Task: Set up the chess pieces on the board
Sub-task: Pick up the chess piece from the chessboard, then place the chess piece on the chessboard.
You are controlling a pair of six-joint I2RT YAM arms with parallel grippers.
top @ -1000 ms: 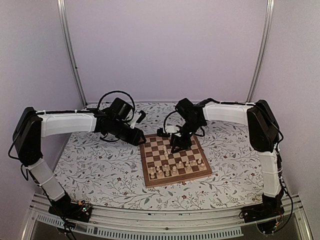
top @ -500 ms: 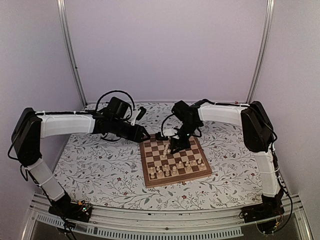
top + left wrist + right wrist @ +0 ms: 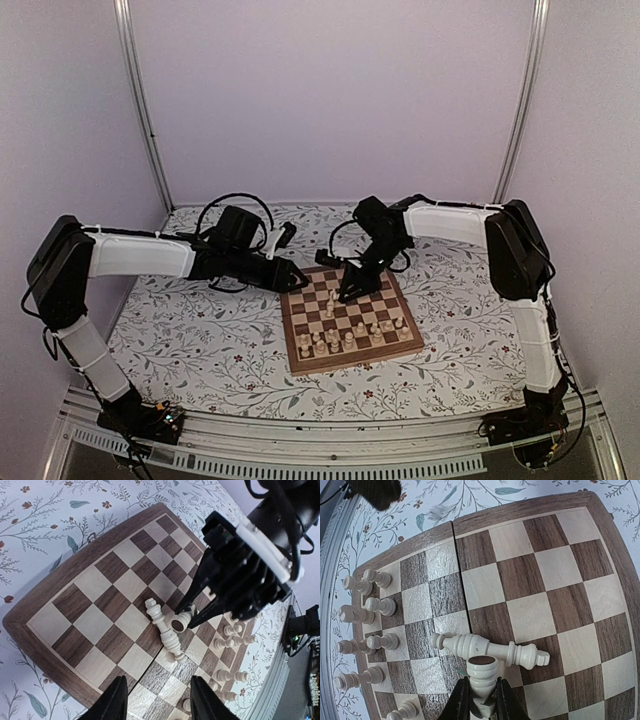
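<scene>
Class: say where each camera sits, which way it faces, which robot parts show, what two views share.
Top external: high, near edge, facing the board; left arm, right arm.
Left wrist: slanting down at board; open left gripper.
Right wrist: straight down; right gripper gripping a small piece.
Shared: both wrist views see the toppled piece.

- One chessboard [image 3: 305, 305], square, with dark and light checks.
- Two robot arms [image 3: 140, 258], each with one gripper: a left gripper [image 3: 300, 278] and a right gripper [image 3: 347, 293].
- One tall chess piece [image 3: 485, 650] lying on its side, mid-frame in the right wrist view.
- One small chess piece [image 3: 482, 669] between the right gripper's fingers.
- Standing chess pieces [image 3: 379, 606]: eight show along the left edge of the right wrist view. The top view is too small for an exact count.
- One floral tablecloth [image 3: 200, 330].
</scene>
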